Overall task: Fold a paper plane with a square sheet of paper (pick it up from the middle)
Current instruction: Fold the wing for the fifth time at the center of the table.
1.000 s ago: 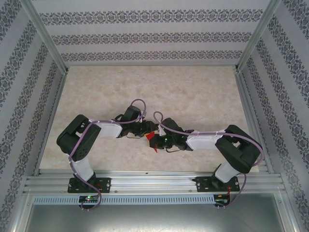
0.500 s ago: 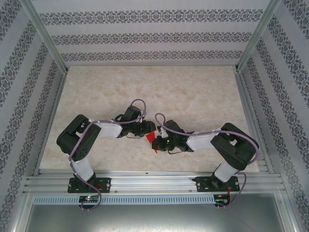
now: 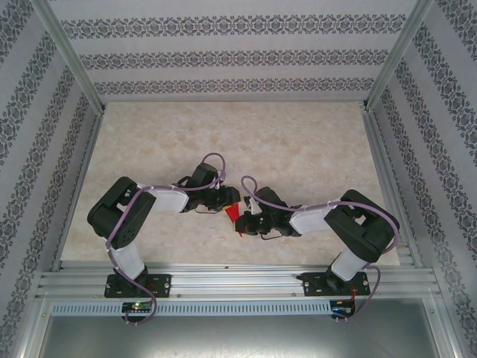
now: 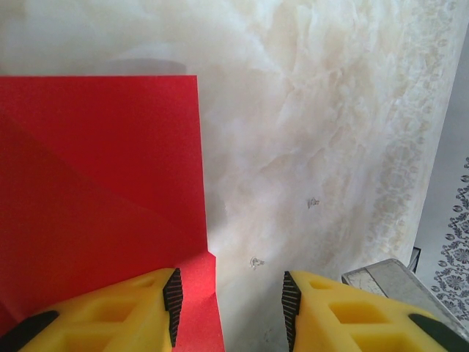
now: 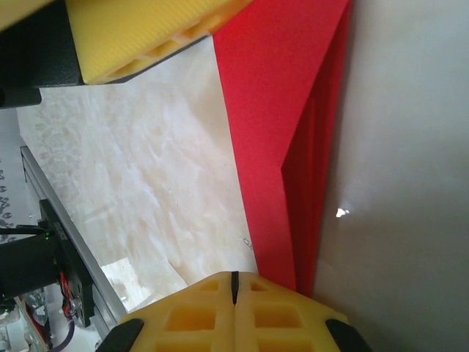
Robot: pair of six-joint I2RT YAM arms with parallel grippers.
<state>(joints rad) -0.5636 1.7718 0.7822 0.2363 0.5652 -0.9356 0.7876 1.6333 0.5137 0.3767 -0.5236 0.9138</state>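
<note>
Marbled tabletop [image 4: 330,147] bears the plain, partly folded square sheet of paper [image 4: 95,169].

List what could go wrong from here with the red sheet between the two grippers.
1. The left gripper is open with only one finger over a corner of the square sheet of paper; closing may miss the sheet or crumple that corner.
2. The right gripper is shut, tips beside the folded layers; a push could drag the sheet and skew the diagonal crease.
3. In the top view both grippers crowd the sheet, so they might collide.
</note>
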